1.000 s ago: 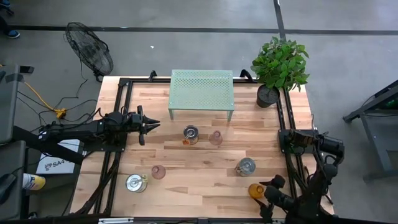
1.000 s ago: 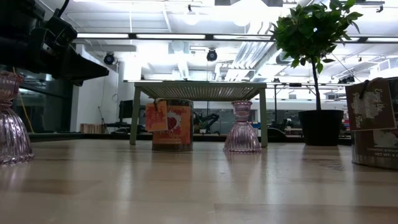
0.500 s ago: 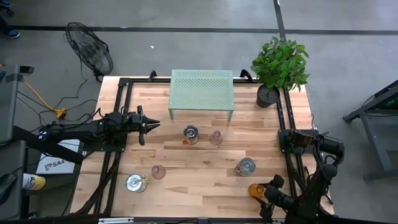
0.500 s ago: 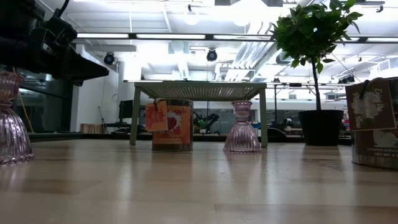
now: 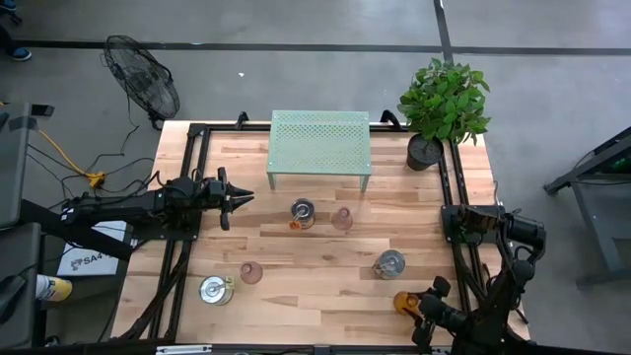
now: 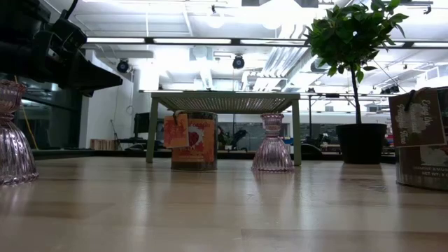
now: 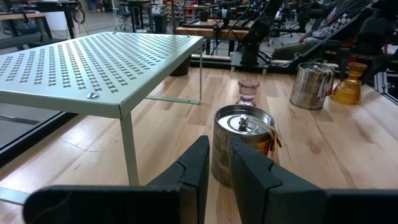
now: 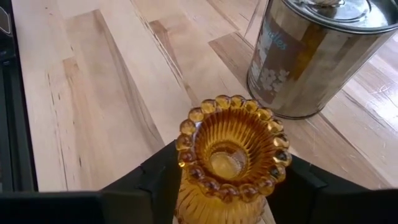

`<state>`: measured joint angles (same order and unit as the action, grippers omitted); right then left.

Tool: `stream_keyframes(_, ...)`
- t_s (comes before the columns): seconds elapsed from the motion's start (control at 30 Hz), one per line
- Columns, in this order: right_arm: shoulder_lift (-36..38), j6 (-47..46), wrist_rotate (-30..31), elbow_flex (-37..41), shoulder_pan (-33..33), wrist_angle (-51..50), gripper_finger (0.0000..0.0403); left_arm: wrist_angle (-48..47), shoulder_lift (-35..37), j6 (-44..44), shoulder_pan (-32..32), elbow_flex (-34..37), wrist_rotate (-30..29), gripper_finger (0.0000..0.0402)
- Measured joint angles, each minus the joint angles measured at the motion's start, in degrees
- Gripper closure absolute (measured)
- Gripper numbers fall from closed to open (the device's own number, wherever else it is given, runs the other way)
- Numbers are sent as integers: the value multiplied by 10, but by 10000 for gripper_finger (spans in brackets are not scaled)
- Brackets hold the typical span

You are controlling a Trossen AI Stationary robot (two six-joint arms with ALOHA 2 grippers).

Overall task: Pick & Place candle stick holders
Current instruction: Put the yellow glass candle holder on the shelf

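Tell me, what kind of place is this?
Probably a robotics lab or workshop. A wooden table stands on a bare concrete floor, with a floor fan beside it. Behind the table the low view shows a big open room with exposed ceiling pipes and strip lights.

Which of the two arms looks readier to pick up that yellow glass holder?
The right. Its end effector already straddles the amber holder, fingers on either side. The left end effector waits far across the table.
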<state>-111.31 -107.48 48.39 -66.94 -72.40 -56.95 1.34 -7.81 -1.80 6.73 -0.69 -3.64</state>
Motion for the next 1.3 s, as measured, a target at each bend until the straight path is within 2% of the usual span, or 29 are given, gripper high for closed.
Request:
stream_keyframes(0.3, 0, 0, 11, 0, 0, 0, 277, 0, 0, 0, 0, 0, 0, 344)
stream_keyframes(0.7, 9, 11, 9, -4, 4, -1, 276, 0, 0, 0, 0, 0, 0, 344)
stream_keyframes(0.87, 39, 42, 8, -5, 12, 1, 278, 0, 0, 0, 0, 0, 0, 344)
stream_keyframes(1.07, 103, 118, 7, -5, 47, 2, 272, 0, 0, 0, 0, 0, 0, 344)
stream_keyframes(1.3, 192, 289, -3, -5, 123, 6, 278, 0, 0, 0, 0, 0, 0, 344)
